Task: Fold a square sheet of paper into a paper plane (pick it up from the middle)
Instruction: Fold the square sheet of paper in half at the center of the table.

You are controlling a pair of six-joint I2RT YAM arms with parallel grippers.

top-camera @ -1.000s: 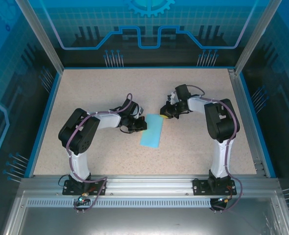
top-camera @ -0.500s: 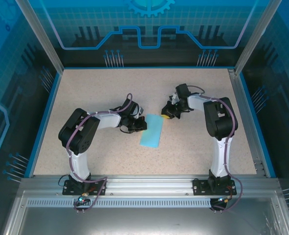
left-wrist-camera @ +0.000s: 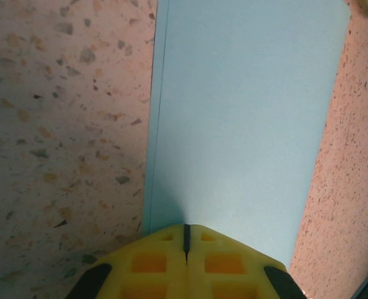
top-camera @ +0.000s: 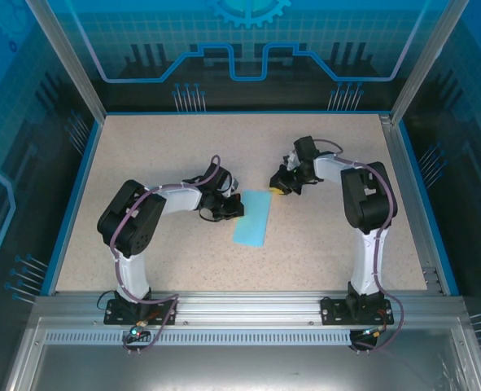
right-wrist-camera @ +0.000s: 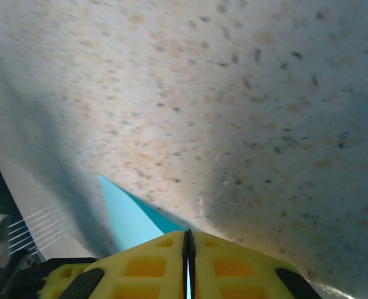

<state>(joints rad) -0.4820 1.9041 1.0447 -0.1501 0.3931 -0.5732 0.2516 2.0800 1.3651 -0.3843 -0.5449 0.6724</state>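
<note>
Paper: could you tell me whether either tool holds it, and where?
Cannot tell: left tool is shut at the left edge of the paper, right tool slightly open at its far corner.

Ahead of my left gripper's (left-wrist-camera: 185, 229) yellow moulded-plastic fingers (left-wrist-camera: 149, 265) lies the thin light blue paper sheet (left-wrist-camera: 246, 118) — matt and smooth, with no sheen. Beside it, the beige speckled tabletop (left-wrist-camera: 59, 124) looks dull and finely grainy — like stone composite.

Counting one light blue sheet of paper (top-camera: 252, 218), one speckled table (top-camera: 159, 155), two arms (left arm (top-camera: 134, 220), right arm (top-camera: 369, 199)), two grippers (left gripper (top-camera: 237, 208), right gripper (top-camera: 279, 191)).
</note>
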